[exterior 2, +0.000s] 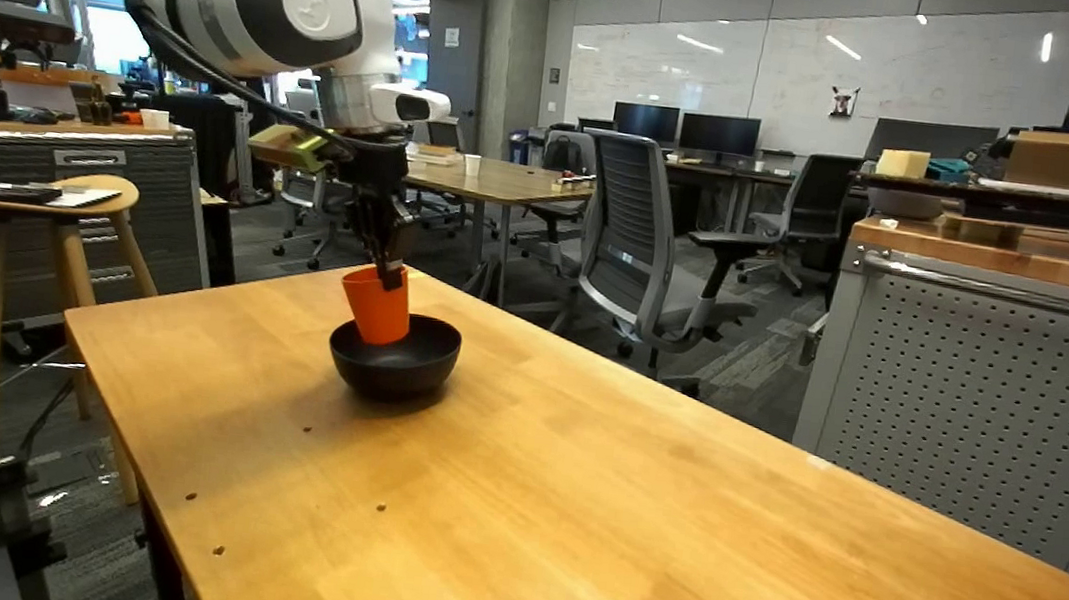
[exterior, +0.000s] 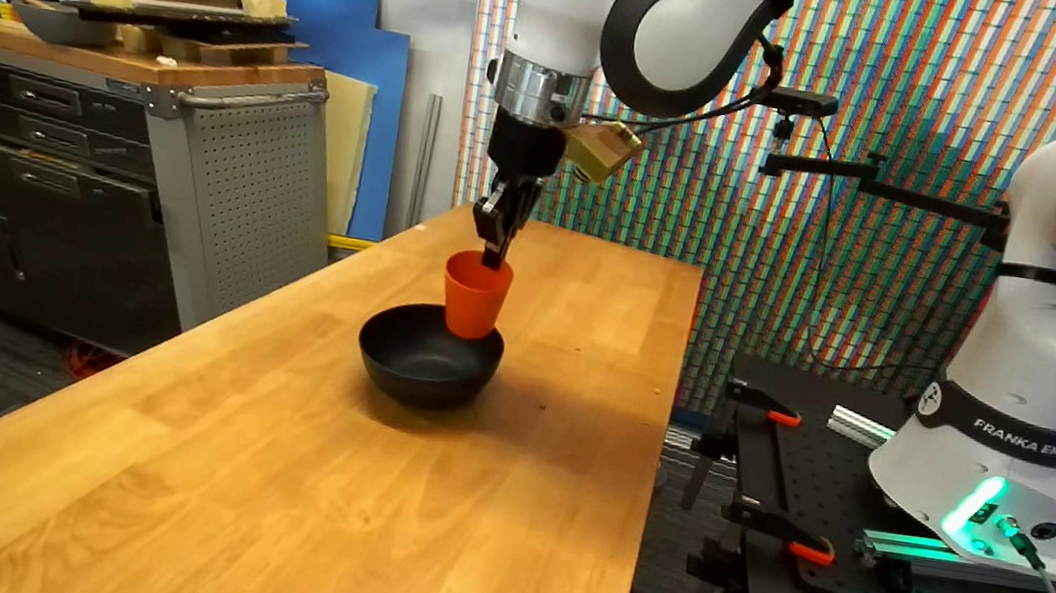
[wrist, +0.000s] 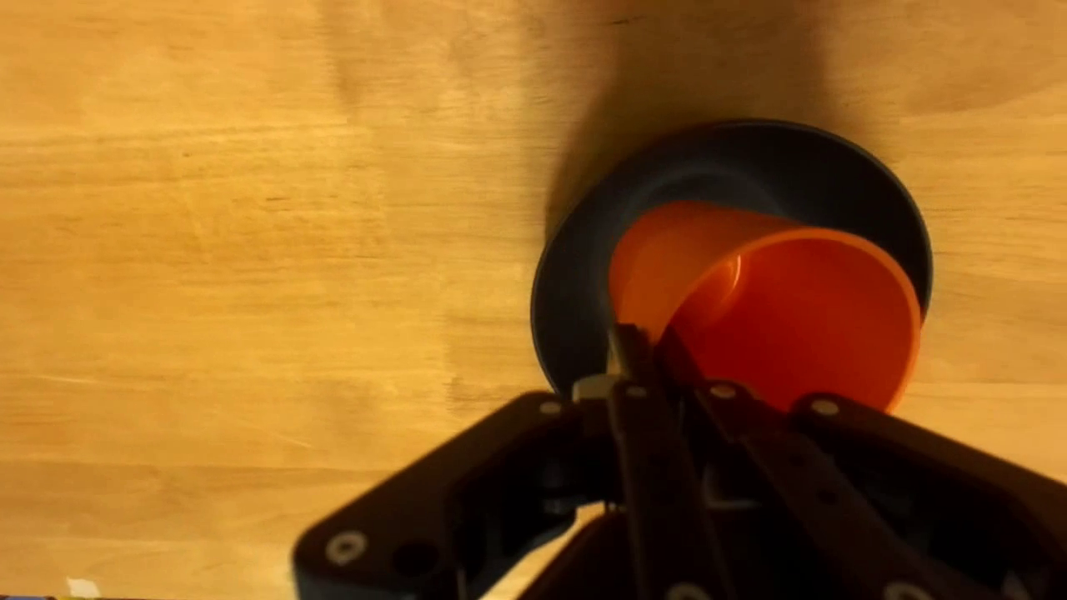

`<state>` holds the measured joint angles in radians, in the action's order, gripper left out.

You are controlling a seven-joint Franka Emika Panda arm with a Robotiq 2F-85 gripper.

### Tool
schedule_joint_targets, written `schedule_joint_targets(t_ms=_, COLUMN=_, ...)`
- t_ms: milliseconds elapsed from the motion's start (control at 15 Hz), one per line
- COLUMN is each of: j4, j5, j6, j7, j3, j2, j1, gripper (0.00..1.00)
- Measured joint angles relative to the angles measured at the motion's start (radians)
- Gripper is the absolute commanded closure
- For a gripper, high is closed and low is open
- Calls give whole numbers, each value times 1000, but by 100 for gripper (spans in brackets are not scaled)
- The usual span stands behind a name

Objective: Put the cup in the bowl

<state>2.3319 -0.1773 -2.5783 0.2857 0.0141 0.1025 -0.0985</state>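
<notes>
At one o'clock from the claw (wrist: 653, 342) in the wrist view, the orange-red plastic cup (wrist: 775, 308), pinched by its wall, tilts over the black bowl (wrist: 575, 287).

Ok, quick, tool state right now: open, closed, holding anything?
Tool: closed, holding the orange cup by its wall at the rim.

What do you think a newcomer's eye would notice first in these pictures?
Likely the orange cup, tilted over the black bowl, its wall gripped in the robot's hand. In an exterior view, the multicoloured striped backdrop behind the table and the green light on the robot's base probably come next.
</notes>
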Motion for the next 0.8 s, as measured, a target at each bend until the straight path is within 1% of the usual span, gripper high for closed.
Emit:
schedule_joint_targets(t_ms=200, j4=-33, j5=17, j6=1, j7=-2, j3=5, j2=61, j1=2, gripper=97)
schedule_joint_targets(t_ms=533, j4=-138, j5=84, j6=0, j7=-35, j3=3, j2=235, j1=21, gripper=97)
schedule_joint_targets(t_ms=600, j4=-162, j5=101, j6=1, j7=-42, j3=3, j2=264, j1=25, gripper=95)
schedule_joint_targets(t_ms=667, j4=-186, j5=122, j6=10, j7=-52, j3=3, j2=279, j1=29, gripper=70)
schedule_joint_targets(t_ms=733, j4=-206, j5=142, j6=25, j7=-61, j3=3, j2=288, j1=31, gripper=69)
schedule_joint_targets(t_ms=800, j4=-224, j5=158, j6=40, j7=-65, j3=3, j2=297, j1=33, gripper=64)
